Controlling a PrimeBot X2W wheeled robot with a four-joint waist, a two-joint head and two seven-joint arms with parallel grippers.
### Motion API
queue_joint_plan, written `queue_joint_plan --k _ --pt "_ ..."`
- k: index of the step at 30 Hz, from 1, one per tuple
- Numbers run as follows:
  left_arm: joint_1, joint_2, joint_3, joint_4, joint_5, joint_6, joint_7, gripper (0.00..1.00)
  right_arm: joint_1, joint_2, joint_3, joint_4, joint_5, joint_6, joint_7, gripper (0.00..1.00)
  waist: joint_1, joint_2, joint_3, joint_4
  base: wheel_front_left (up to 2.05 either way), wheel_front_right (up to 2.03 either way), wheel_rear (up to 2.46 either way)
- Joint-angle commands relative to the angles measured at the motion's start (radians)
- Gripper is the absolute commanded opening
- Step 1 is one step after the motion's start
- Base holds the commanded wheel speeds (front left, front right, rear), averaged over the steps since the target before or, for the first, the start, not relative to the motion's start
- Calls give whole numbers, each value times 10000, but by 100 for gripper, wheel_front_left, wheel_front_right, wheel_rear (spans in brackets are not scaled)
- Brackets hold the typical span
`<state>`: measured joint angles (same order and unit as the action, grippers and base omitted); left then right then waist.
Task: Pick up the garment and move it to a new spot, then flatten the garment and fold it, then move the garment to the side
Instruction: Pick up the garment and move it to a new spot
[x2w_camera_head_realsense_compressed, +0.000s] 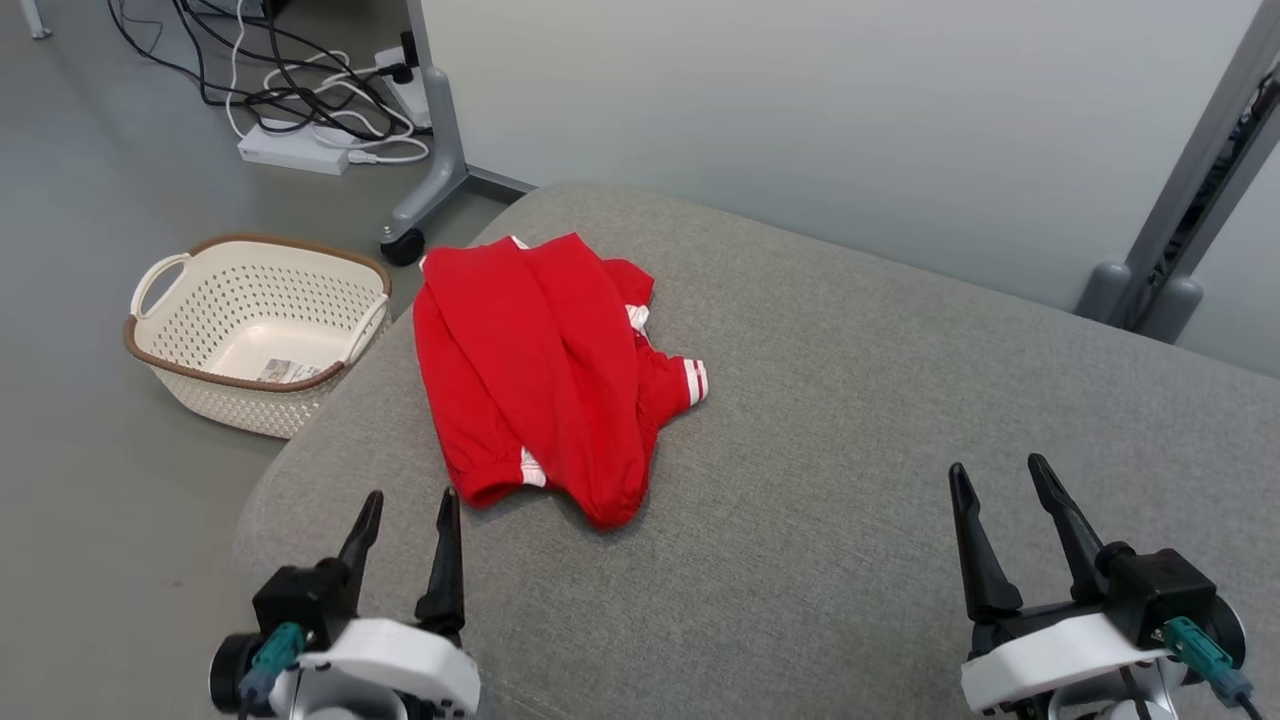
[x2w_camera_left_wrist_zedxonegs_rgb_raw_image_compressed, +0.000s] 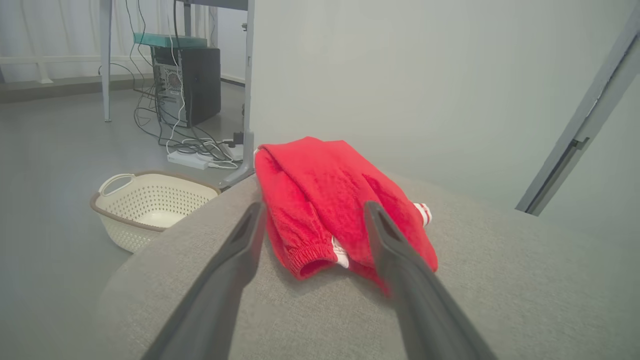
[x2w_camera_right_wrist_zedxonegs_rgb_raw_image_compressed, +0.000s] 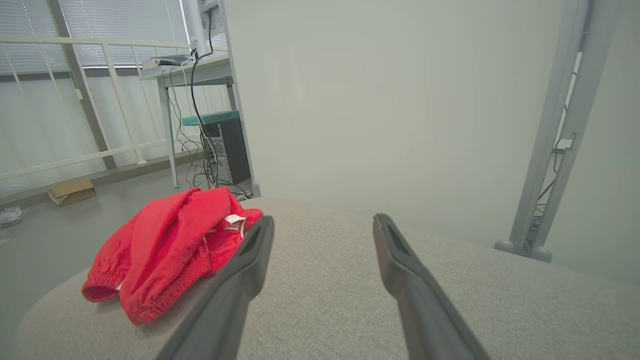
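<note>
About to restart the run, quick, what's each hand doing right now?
Left hand: open, holding nothing, just short of the red garment.
Right hand: open, holding nothing, above the grey cushion.

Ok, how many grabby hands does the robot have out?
2. The left gripper is at the head view's lower left, just short of the red garment; the right gripper is at the lower right, over bare grey cushion. Both are open and empty.

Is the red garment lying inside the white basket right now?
No, the red garment lies crumpled on the grey cushion, while the basket stands on the floor beside it.
</note>
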<state>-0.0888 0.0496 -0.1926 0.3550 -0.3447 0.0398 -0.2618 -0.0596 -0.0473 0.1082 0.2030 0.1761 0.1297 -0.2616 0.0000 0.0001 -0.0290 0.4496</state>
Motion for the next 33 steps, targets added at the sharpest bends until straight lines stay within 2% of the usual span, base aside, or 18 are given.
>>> queue_joint_plan --k 1,2,7,13,18,21,24,27,33 --pt "-236 60 -2 26 33 -77 -44 100 -90 -57 -3 -50 -63 19 -56 100 0 -1 179 -141 0 0 0" --pt "-756 147 -32 193 31 -305 -42 100 -208 -59 33 -138 -192 19 -56 100 0 -1 508 -294 0 0 0" --pt "-2050 447 106 315 -204 -677 472 100 -492 -62 66 -275 -435 19 -56 100 0 -1 1146 -638 0 0 0" --pt "-4239 1202 379 1214 -985 -1124 3219 100 -997 -102 93 -455 -694 19 -56 100 0 -1 1928 -1139 0 0 0" --pt "-5924 1658 595 2605 -1912 -1362 5651 100 -1453 -194 350 -488 -733 19 -56 100 0 -1 2474 -1589 0 0 0" --pt "-6813 1864 788 3420 -2346 -1403 6648 100 -1678 -240 498 -512 -749 19 -56 100 0 -1 2777 -1849 0 0 0" --pt "-7495 1821 930 4124 -2589 -1214 7189 100 -1880 -284 609 -509 -735 19 -54 100 0 -1 3023 -2076 0 0 0" --pt "-8052 1838 1048 4735 -2747 -1078 7495 100 -2027 -295 673 -529 -698 19 -56 100 0 -1 3227 -2241 0 0 0" --pt "-8742 1932 692 5760 -2418 -878 7795 100 -2212 -362 784 -528 -656 19 -56 100 0 -1 3489 -2454 0 0 0"
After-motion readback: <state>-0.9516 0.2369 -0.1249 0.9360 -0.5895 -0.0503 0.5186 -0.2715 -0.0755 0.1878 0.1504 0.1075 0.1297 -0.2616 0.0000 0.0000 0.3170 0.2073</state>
